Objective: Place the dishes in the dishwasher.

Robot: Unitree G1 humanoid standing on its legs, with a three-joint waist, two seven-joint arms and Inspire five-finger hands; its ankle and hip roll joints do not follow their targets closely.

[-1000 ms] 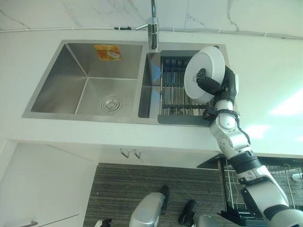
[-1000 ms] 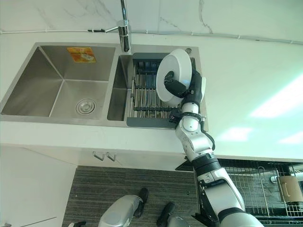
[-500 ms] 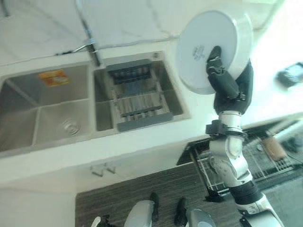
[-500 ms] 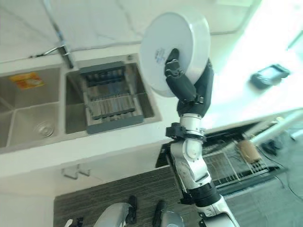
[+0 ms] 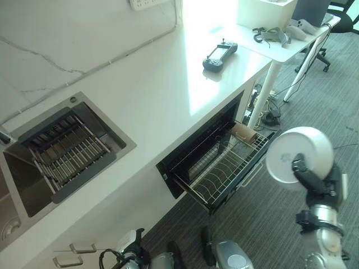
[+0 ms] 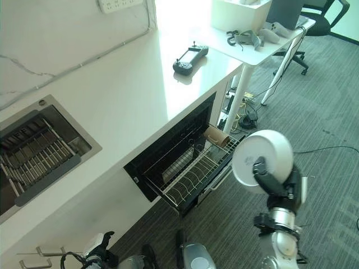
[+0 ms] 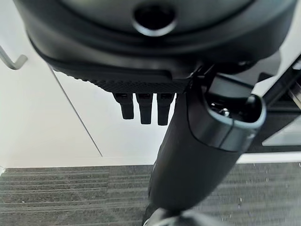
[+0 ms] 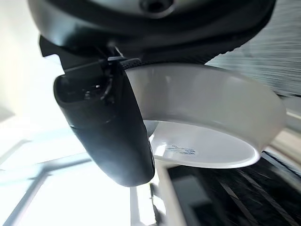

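While the white bowl [image 5: 296, 162] is up in the right hand [image 5: 317, 188], off to the right of the open dishwasher and above the carpet, the left eye view suggests the task is only partway through: the pulled-out wire rack [image 5: 221, 171] looks almost bare, with a brown cylindrical object [image 5: 244, 132] at its far end, and the bowl is not yet set among the tines. Its round, smooth, glossy underside faces the camera, with a dark thumb laid across the foot ring. Further left, a ribbed metal drying rack [image 5: 67, 154] sits in the steel sink [image 5: 122, 147], sunk into a plain white counter [image 5: 168, 84] on which a dark handheld controller [image 5: 219, 55] lies. From the right eye view the same bowl shows as a shallow disc with a thick rim, well apart from the thin wire rack, and the grey floor [image 6: 331, 101] is a ribbed, striped carpet. Seen from the left wrist view, the left hand [image 7: 146, 106] hangs low before a flat white cabinet front [image 7: 42, 117], its short dark fingers straight and relaxed, holding nothing. Up close in the right wrist view, the thumb is curled over the bowl's base and the hand grips the smooth, deep ceramic wall. What remains, I judge, is bringing the bowl over the rack and setting it down.
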